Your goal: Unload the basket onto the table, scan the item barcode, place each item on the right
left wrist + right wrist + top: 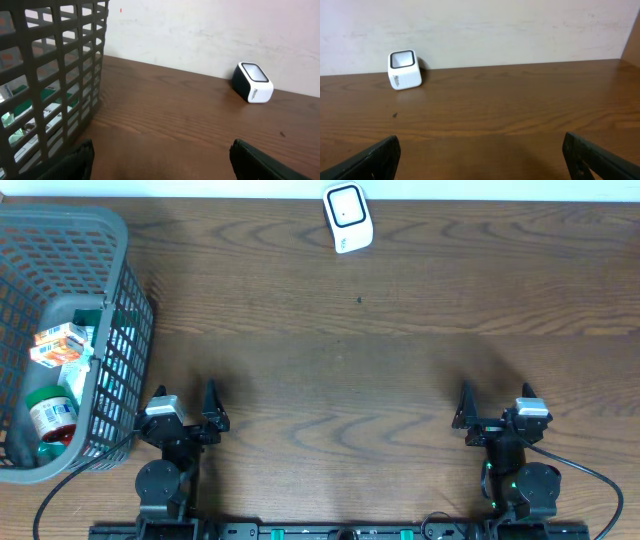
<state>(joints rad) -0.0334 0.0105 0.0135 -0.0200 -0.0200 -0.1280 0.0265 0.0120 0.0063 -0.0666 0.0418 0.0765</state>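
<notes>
Reach into basket (138, 320) with wide, empty left hand (184, 393), grip one box (60, 345) squarely, turn barcode toward scanner (348, 217); leave equally wide right hand (496, 393) parked

Robotics lab bench, mocked up as a shop checkout. Lab cues: bare wooden table (330, 380), plain scuffed white wall (200, 30) behind it, left arm (162, 478) and right arm (522, 480) mounted on a rail (340, 532) along the bottom edge, cables trailing off. Retail cues: white barcode scanner (348, 217) at top centre, grey plastic shopping basket (118, 250) at the left edge holding an orange-and-white carton (58, 345) and a green-lidded jar (50, 412).
</notes>
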